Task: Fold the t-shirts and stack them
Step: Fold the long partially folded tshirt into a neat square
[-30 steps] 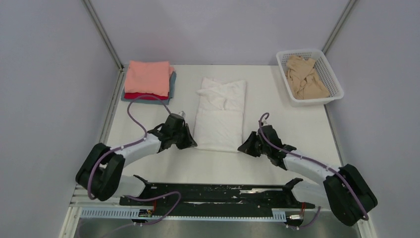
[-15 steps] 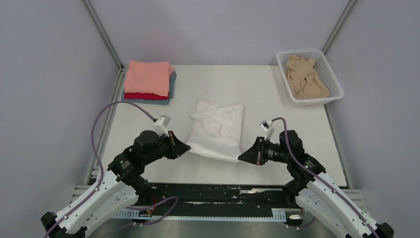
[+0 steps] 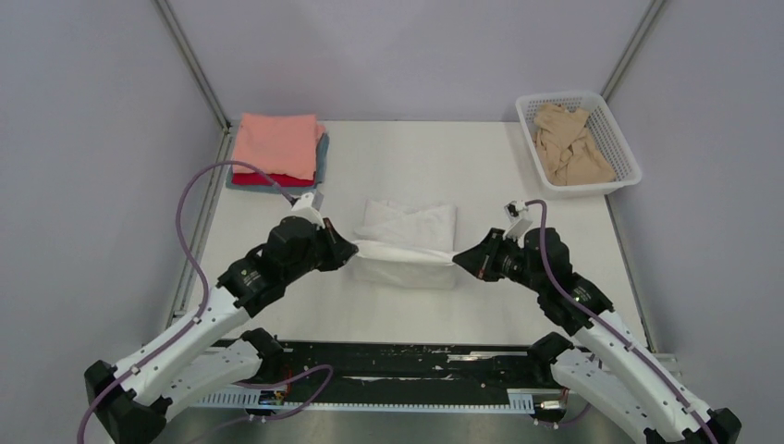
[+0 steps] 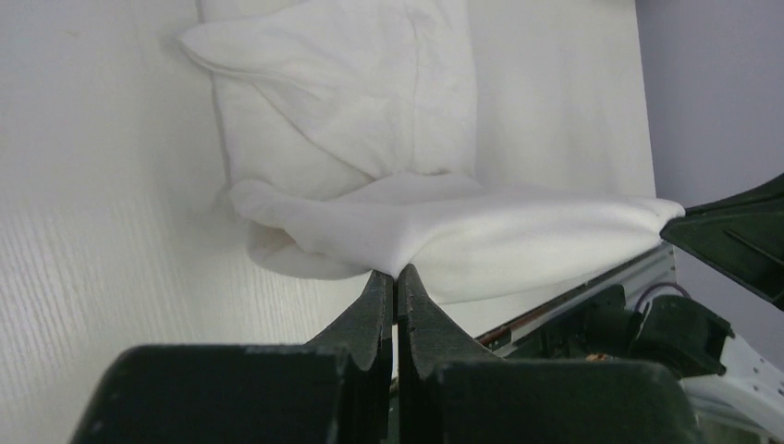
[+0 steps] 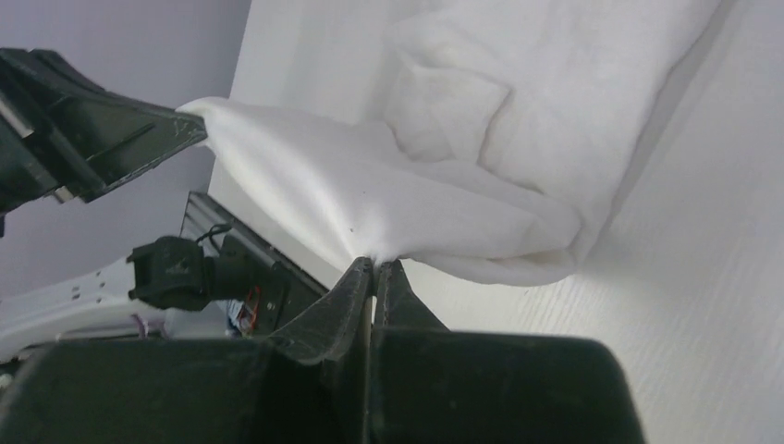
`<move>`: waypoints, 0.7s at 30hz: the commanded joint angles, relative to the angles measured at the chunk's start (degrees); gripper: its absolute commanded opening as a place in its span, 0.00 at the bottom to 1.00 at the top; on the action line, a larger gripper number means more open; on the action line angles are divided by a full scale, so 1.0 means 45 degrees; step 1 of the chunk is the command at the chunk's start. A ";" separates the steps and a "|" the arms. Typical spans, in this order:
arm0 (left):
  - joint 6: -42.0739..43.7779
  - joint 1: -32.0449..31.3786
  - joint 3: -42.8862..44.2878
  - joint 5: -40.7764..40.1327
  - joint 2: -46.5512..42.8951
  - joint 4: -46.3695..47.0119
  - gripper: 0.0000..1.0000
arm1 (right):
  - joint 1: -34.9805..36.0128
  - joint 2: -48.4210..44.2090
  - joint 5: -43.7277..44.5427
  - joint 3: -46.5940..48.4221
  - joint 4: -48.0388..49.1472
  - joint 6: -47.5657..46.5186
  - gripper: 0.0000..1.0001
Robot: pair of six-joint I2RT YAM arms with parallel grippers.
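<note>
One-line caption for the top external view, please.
Left gripper and right gripper pinch the soft white cloth t-shirt by an edge stretched taut between them.

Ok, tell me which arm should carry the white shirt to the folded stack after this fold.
Left, probably. The left gripper pinches the white shirt on the side nearest the stack at far left; the right gripper pinches the opposite end, farther away.

- white shirt: plain white, no print
- pink shirt: plain salmon-pink
- red shirt: plain red
- blue shirt: plain grey-blue
- beige shirt: plain tan
- basket: white, open lattice pattern
- desk: off-white, faint fine grain
- left claw, right claw: black
- arms: white links, black joints
- cables: purple
- walls: pale lilac-grey
</note>
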 commanded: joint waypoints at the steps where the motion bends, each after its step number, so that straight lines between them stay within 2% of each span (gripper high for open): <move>1: 0.0519 0.0411 0.1418 -0.1773 0.1982 0.0894 0.00 | 0.0001 0.1005 0.3060 0.1068 0.1022 0.0268 0.00; 5: 0.0815 0.1497 0.2107 -0.0451 0.3679 0.1663 0.00 | -0.0018 0.1728 0.4900 0.1542 0.1359 0.0232 0.00; 8: 0.1132 0.2122 0.2958 -0.0113 0.4756 0.1774 0.00 | -0.0073 0.1971 0.5765 0.1707 0.1708 0.0111 0.00; 13: 0.1543 0.2703 0.3832 0.0458 0.6367 0.1874 0.00 | -0.0399 0.2967 0.5814 0.1767 0.2707 -0.0119 0.00; 21: 0.1556 0.3640 0.4841 0.0721 0.8204 0.1799 0.00 | -0.1730 0.5624 0.4356 0.2441 0.4213 -0.0374 0.00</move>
